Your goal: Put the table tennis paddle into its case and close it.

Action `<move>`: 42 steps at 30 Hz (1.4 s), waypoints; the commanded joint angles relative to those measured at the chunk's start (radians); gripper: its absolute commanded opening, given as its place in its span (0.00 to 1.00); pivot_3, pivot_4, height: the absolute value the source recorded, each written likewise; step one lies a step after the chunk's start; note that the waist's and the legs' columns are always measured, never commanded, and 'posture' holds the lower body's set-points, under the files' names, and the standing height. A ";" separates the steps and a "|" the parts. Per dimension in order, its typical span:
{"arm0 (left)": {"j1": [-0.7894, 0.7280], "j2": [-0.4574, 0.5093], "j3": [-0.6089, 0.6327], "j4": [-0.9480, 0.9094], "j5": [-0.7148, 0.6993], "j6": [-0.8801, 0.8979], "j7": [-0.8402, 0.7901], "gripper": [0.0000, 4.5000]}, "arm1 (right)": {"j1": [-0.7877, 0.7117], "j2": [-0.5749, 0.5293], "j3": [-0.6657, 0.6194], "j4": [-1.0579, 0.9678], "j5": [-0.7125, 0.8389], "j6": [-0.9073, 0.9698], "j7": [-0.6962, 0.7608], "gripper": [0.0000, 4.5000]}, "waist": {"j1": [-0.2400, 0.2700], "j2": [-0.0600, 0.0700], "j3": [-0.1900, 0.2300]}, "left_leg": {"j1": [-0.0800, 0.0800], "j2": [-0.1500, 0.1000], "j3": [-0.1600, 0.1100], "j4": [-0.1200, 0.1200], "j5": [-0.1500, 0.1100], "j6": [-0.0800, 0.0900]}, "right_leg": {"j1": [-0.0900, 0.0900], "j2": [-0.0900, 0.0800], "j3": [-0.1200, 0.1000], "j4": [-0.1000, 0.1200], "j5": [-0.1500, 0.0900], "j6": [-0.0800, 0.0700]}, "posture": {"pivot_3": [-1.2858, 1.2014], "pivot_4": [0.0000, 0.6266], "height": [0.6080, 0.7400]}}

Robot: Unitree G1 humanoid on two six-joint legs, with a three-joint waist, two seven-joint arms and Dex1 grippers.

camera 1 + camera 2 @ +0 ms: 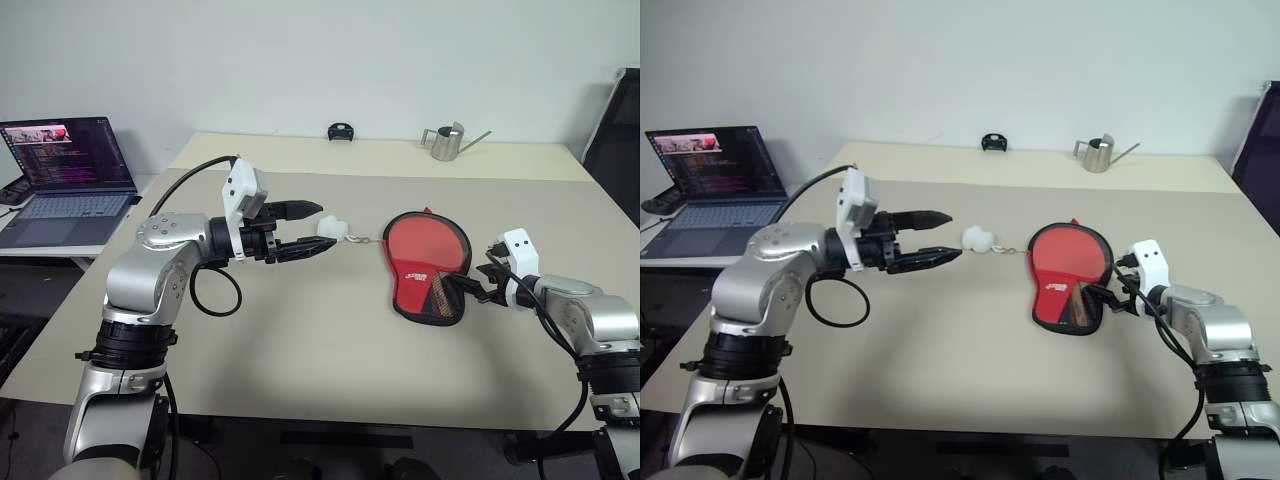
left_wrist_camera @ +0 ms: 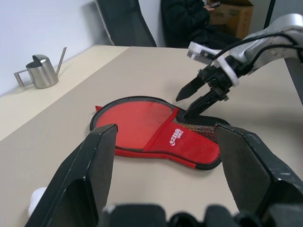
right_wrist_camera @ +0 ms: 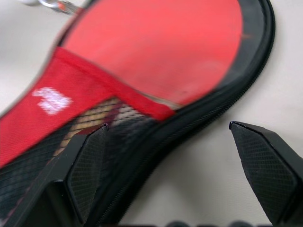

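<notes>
The case (image 1: 410, 276) lies flat on the beige table (image 1: 300, 350), right of centre, its black zip rim closed around it. The table tennis paddle sits inside: its round red face (image 1: 430, 240) shows above the red logo band, and its striped handle (image 3: 90, 119) shows through the mesh. A white pull charm (image 1: 978, 239) on a short chain rests on the table to the case's left. My left gripper (image 1: 955, 234) hovers open and level, tips just short of the charm, not holding it. My right gripper (image 1: 468, 287) is open wide at the case's near right rim, over the mesh end.
An open laptop (image 1: 65, 175) sits on a side table at the left. A metal watering can (image 1: 445, 142) and a small black object (image 1: 341, 131) stand along the far edge. A black chair (image 1: 625, 130) is at the right, with a seated person (image 2: 184, 19) behind it.
</notes>
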 commanded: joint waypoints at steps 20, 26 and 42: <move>-0.010 0.023 0.000 -0.016 -0.007 -0.034 -0.004 0.79 | -0.119 0.069 0.109 0.196 -0.104 -0.016 0.163 1.00 | -0.027 0.000 -0.001 | 0.003 0.001 0.001 0.000 0.000 0.000 | 0.002 0.001 0.001 0.001 0.000 0.000 | 0.52 0.24 1.00; -0.003 0.030 0.004 -0.017 -0.008 -0.034 -0.002 0.79 | -0.131 0.092 0.113 0.233 -0.146 -0.020 0.146 1.00 | -0.028 -0.001 -0.002 | 0.008 0.003 0.001 0.000 0.000 0.000 | 0.005 0.005 0.003 0.002 0.002 -0.003 | 0.52 0.24 1.00; -0.009 0.030 -0.001 0.002 -0.003 -0.048 -0.008 0.79 | -0.178 0.181 0.069 0.280 -0.147 0.086 0.100 0.91 | -0.033 -0.002 -0.003 | 0.019 0.014 0.002 -0.001 0.000 0.000 | 0.012 0.014 0.003 0.001 0.008 -0.010 | 0.52 0.24 1.00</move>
